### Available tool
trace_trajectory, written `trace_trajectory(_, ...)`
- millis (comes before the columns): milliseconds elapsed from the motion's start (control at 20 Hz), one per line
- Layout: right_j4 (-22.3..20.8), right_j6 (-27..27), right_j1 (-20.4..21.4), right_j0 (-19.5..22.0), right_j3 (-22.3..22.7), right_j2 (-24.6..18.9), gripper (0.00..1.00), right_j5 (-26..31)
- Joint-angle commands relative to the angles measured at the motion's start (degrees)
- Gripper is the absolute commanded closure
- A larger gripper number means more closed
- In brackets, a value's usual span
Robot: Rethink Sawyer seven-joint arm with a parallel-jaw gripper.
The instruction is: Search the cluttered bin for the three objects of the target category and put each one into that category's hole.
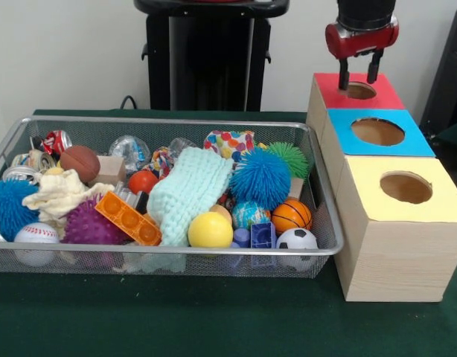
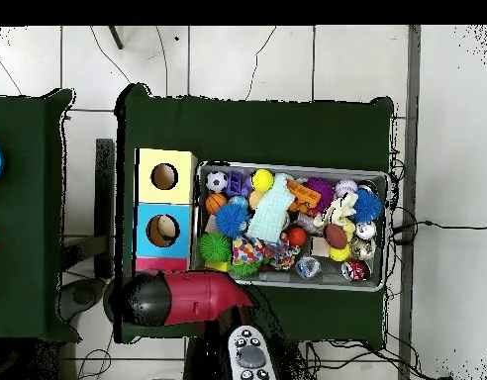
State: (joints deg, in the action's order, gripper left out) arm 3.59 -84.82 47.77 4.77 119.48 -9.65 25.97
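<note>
The gripper (image 1: 359, 75) hangs directly over the hole of the red-topped box (image 1: 381, 98), its two dark fingers set wide apart with nothing between them, so it looks empty. This reads as the moment at the drop-off point, with the next search of the wire bin (image 1: 327, 195) yet to come; which category is wanted cannot be told from the scene. From the claw, the blue-topped box (image 1: 418, 141) lies at about 5 o'clock and the yellow-topped box (image 1: 448, 204) beyond it, both holes open. The bin lies at 8 o'clock, crowded with a yellow ball (image 1: 210, 230), a small basketball (image 1: 291, 215), a soccer ball (image 1: 296, 239), a baseball (image 1: 36, 233), a blue spiky ball (image 1: 260, 178) and a mint cloth (image 1: 190, 192). The next move calls for swinging across and descending onto one exposed piece. Crushed cans (image 1: 53, 141) at the bin's far left carry print too small to read.
</note>
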Motion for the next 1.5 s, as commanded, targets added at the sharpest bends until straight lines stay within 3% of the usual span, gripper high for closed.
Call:
trace_trajectory(50,3.62,-11.84,4.45,2.19,-0.02,0.62,1.00,2.67)
trace_trajectory(200,3.55,-12.31,3.58,1.91,-0.55,0.50,1.00,-0.64)
trace_trajectory(750,3.44,-12.46,4.81,0.51,-4.13,4.27,1.00,7.46)
trace_trajectory(900,-0.24,-7.85,1.79,2.43,-6.27,4.74,1.00,4.11)
trace_trajectory(1050,-0.84,-6.49,-1.00,4.63,-7.37,4.90,1.00,1.06)
trace_trajectory(1250,-7.10,-0.60,-6.40,7.02,-11.79,4.60,1.00,-3.36)
trace_trajectory(1500,-9.16,1.50,-9.31,11.11,-16.75,1.52,1.00,-1.41)
